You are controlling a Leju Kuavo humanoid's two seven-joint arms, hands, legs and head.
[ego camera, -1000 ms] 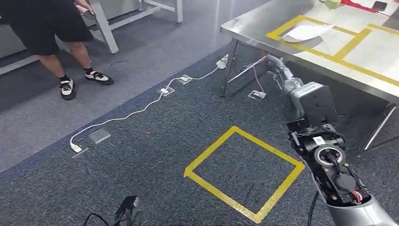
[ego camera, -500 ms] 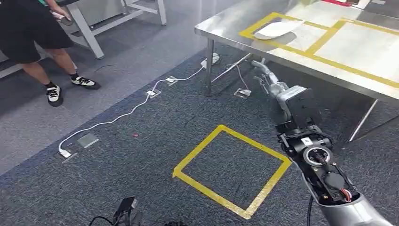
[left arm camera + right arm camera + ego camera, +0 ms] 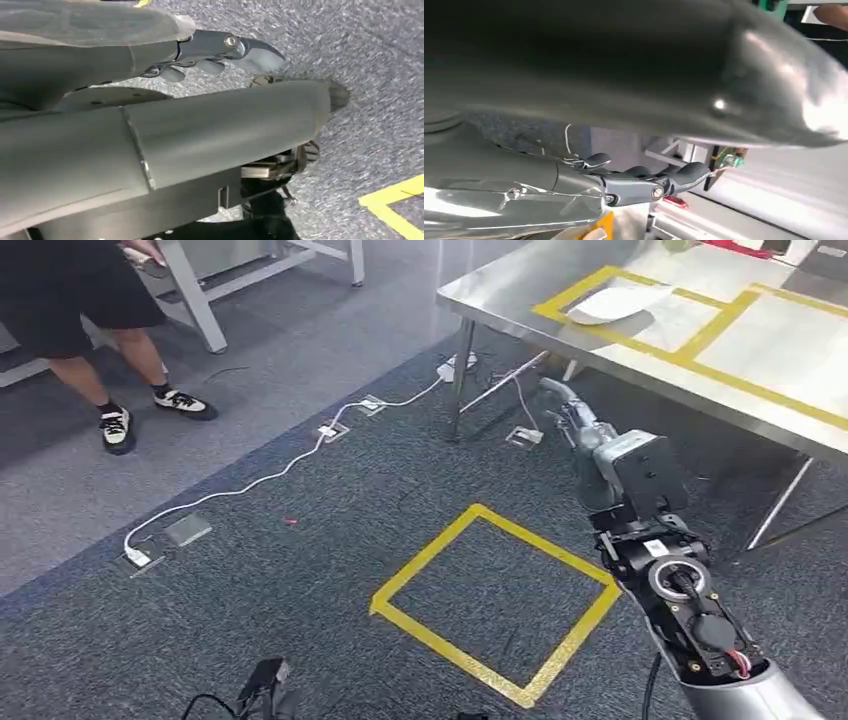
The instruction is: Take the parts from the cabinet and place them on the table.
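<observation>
A: Nearest?
B: The right hand [image 3: 562, 408], fingers [image 3: 684, 173] extended, holding nothing I can make out; left hand [image 3: 220, 52] likewise.
A: Beyond it?
B: The steel table [image 3: 520, 295] just ahead, a white part [image 3: 620, 302] lying inside its yellow tape.

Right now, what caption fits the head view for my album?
Robot's right hand reaches toward a steel table above a yellow taped floor square.

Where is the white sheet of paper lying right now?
In the head view, the white sheet of paper lies at upper right on the steel table, inside the nearer yellow-taped box, ahead of the right hand.
</observation>
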